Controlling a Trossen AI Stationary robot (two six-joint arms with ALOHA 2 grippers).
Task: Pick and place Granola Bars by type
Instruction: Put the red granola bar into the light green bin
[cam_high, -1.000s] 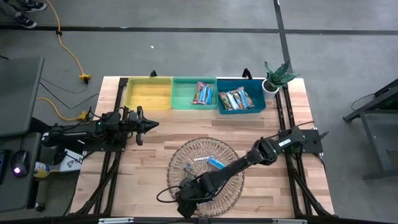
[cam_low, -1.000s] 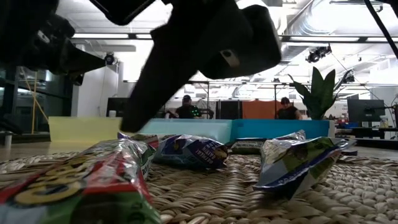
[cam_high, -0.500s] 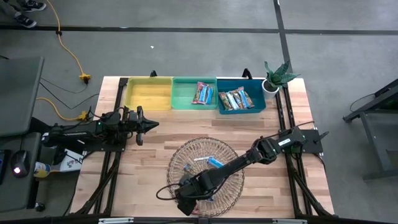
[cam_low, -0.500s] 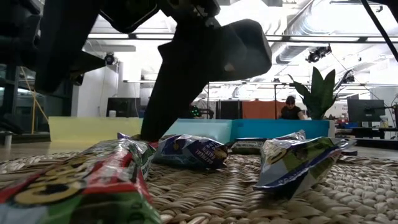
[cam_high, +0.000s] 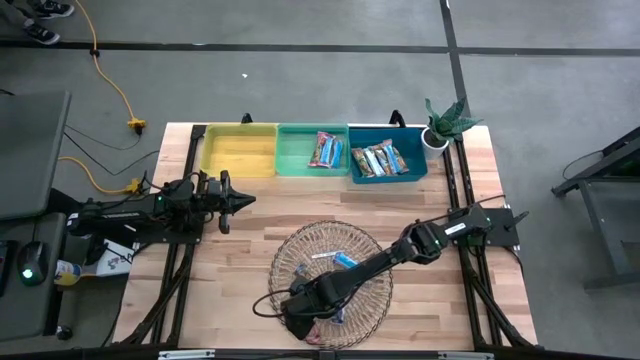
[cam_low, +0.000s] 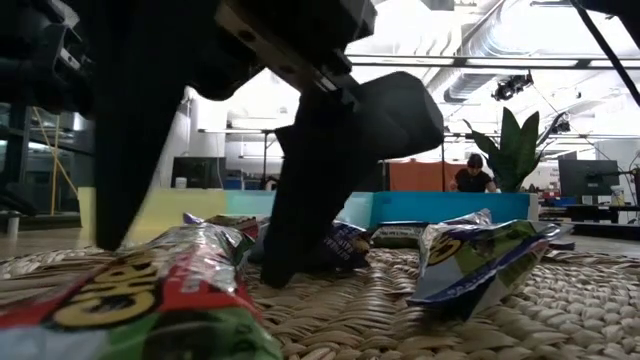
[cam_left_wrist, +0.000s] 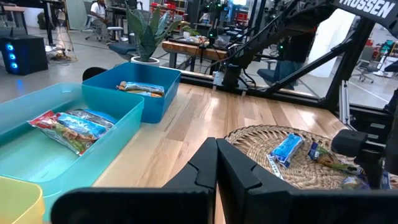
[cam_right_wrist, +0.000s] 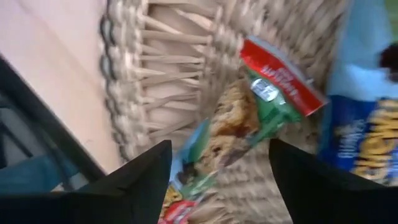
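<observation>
My right gripper reaches over the round woven basket to its near-left part and is open. Its two fingers point down at the basket floor on either side of a red-and-green granola bar, which lies flat on the weave. Light blue bars lie farther in the basket. My left gripper is shut and hovers over the table's left side, holding nothing.
Along the far edge stand a yellow bin, a green bin holding a few bars, and a blue bin with several bars. A potted plant stands at the far right corner. People sit in the room beyond.
My right gripper has come down into the basket's near-left part. Its fingers now stand low on either side of the red-and-green bar. The bars have stayed where they lay.
</observation>
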